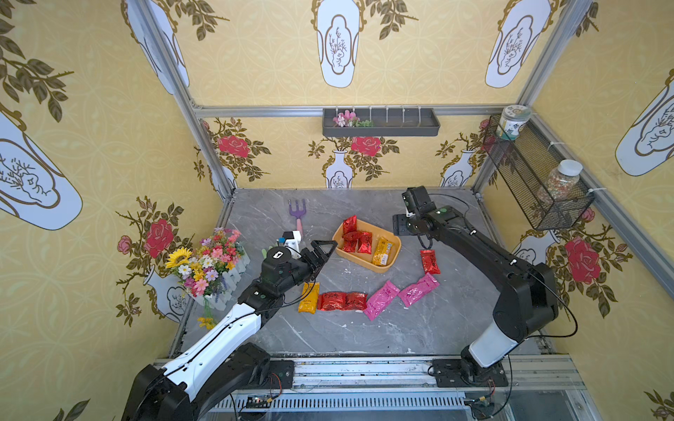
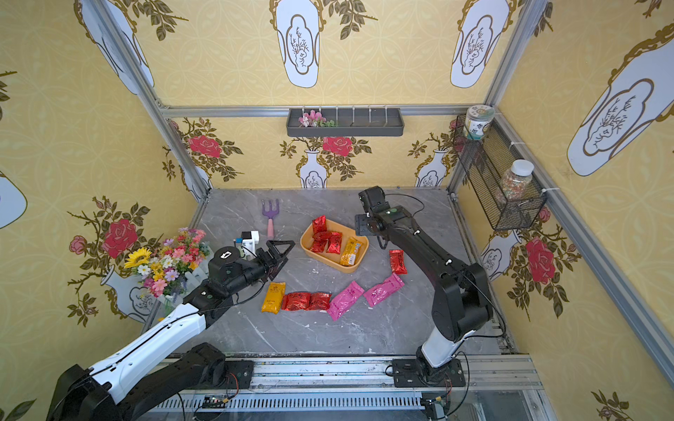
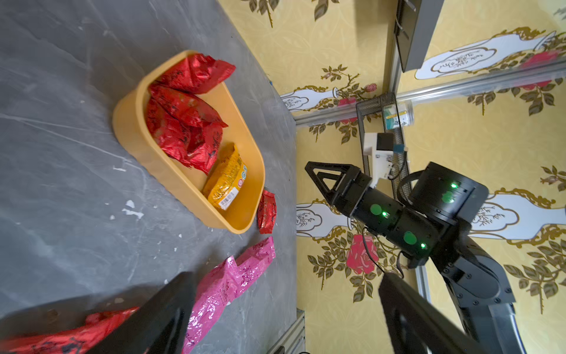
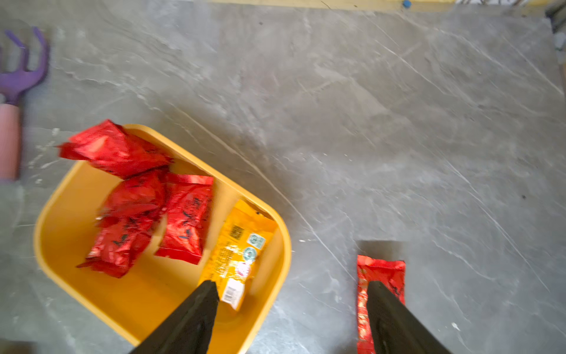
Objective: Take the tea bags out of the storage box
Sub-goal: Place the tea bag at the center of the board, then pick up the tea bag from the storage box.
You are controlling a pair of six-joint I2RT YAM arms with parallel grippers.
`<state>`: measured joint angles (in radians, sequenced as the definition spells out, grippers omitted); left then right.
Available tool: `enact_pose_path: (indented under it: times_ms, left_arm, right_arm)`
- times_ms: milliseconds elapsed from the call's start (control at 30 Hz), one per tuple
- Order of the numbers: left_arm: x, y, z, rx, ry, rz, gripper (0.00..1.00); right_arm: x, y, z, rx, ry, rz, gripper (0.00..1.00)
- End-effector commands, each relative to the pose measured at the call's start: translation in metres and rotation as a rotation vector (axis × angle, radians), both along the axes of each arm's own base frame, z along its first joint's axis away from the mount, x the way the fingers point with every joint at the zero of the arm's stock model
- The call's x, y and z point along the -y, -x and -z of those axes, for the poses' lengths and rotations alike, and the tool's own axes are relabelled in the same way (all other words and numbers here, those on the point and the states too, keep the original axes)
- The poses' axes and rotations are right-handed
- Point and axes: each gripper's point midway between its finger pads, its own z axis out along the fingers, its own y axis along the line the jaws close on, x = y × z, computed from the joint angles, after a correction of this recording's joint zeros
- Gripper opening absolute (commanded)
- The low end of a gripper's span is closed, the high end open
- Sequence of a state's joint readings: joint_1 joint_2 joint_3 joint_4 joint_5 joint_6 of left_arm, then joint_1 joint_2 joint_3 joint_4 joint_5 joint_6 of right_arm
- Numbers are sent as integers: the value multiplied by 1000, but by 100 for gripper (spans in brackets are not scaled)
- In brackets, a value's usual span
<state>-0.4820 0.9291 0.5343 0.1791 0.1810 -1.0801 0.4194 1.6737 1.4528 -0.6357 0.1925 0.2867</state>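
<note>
Left fingers (image 3: 159, 318): wide apart, empty, arm raised, box's 9 o'clock.
Right fingers (image 4: 190, 321): parted, empty, wrist tipped down, 3 o'clock.
Orange-yellow oblong plastic storage box (image 1: 361, 259): mid-worktop (image 1: 291, 328), shiny foil tea bags (image 1: 364, 242) inside.

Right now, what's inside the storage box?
Four red tea bags, one leaning over the rim, and one orange-yellow sachet. Anything under the overlapping red ones is hidden.

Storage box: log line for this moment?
storage box partly emptied | tea bags left inside | left gripper open | right gripper open, empty
</note>
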Motion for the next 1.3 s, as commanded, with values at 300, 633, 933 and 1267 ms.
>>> enact_pose_path:
  times_ms: [300, 633, 933, 1267]
  left_arm:
    - [-29, 13, 20, -52, -35, -48, 99]
    - [-42, 30, 37, -84, -26, -85, 100]
    - [-45, 36, 37, -92, -26, -85, 100]
    - [-42, 35, 34, -95, -29, -70, 100]
  right_arm:
    - [-112, -14, 8, -35, -112, -176, 67]
    - [-163, -50, 24, -45, -143, -232, 75]
    - [-166, -72, 57, -41, 42, -275, 89]
    - [-173, -85, 80, -21, 113, -316, 89]
